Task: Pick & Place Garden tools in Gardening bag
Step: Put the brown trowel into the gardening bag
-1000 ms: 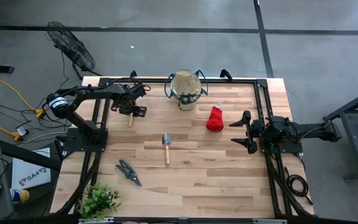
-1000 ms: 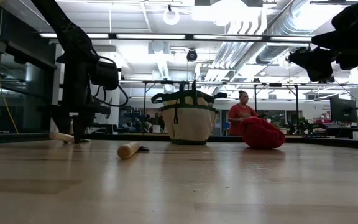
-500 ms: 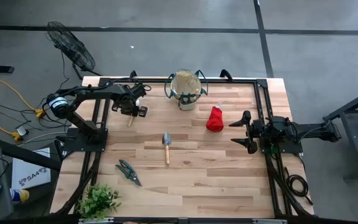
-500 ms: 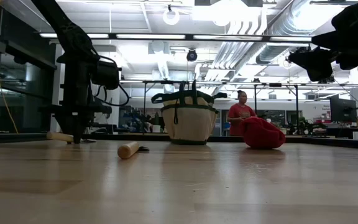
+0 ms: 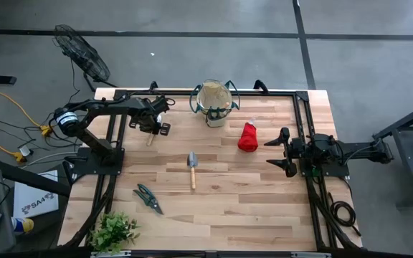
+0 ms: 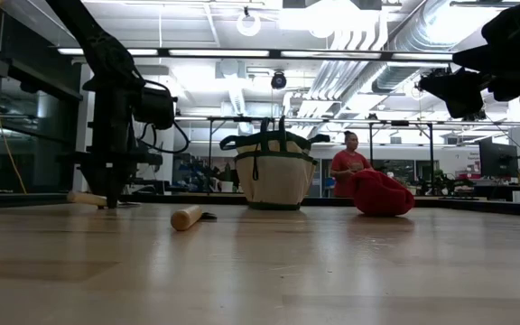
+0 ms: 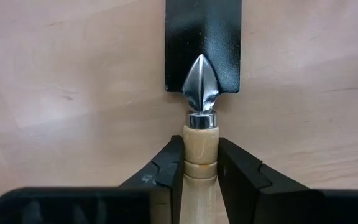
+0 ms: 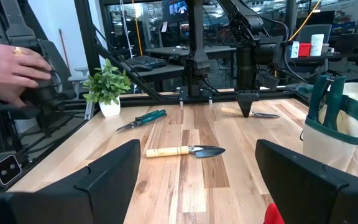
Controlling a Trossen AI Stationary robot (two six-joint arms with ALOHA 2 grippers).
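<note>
The left claw (image 7: pixel 201 171) is held low at the desk's (image 5: pixel 249 193) far left, pinching a trowel's (image 7: pixel 201 149) wooden handle. The wrist view shows that grip most clearly. The right claw (image 8: pixel 194 180) is spread wide near the red bundle (image 5: pixel 247 137), and the bag (image 5: pixel 215 104) stands at the back.

Left tool (image 5: pixel 151 126) low near the gardening bag (image 5: pixel 214 104); trowel (image 5: pixel 191 167) lies mid-table.

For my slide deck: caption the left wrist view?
Left gripper closed around a wooden tool handle lying on the table.

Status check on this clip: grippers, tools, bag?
Left gripper shut on wooden-handled black-bladed tool, flat on table. Right gripper open, parked right side. Round beige canvas bag upright at far edge, path unobstructed.
</note>
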